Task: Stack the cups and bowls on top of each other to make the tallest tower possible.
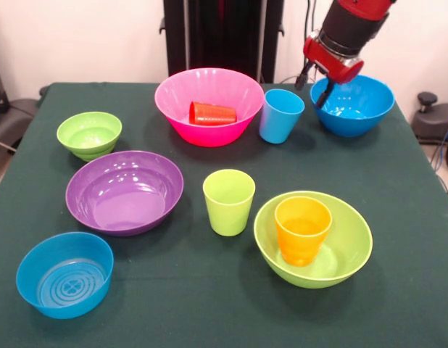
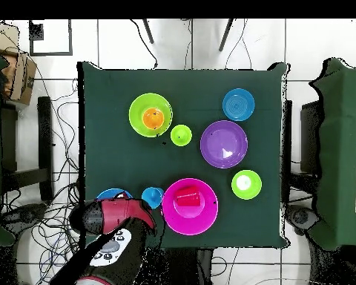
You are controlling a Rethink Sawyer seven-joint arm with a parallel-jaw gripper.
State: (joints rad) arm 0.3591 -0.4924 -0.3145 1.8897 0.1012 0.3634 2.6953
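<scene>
My gripper (image 1: 316, 85) hangs at the left rim of the large blue bowl (image 1: 358, 109), at the far right. Its fingers stand apart, one outside the rim and one inside. The light blue cup (image 1: 280, 116) stands upright just left of it. The red cup (image 1: 213, 113) lies on its side in the large pink bowl (image 1: 169, 109). The orange cup (image 1: 302, 230) stands in the large lime green bowl (image 1: 347, 246), near right. The lime green cup (image 1: 228, 201) stands alone mid-table. In the overhead view my arm (image 2: 114, 219) covers most of the blue bowl (image 2: 107, 195).
The large purple bowl (image 1: 125, 192) sits left of centre. The small lime green bowl (image 1: 89, 135) is behind it. The small blue ringed bowl (image 1: 64, 274) sits at the near left corner. Dark green cloth (image 1: 398, 188) covers the table.
</scene>
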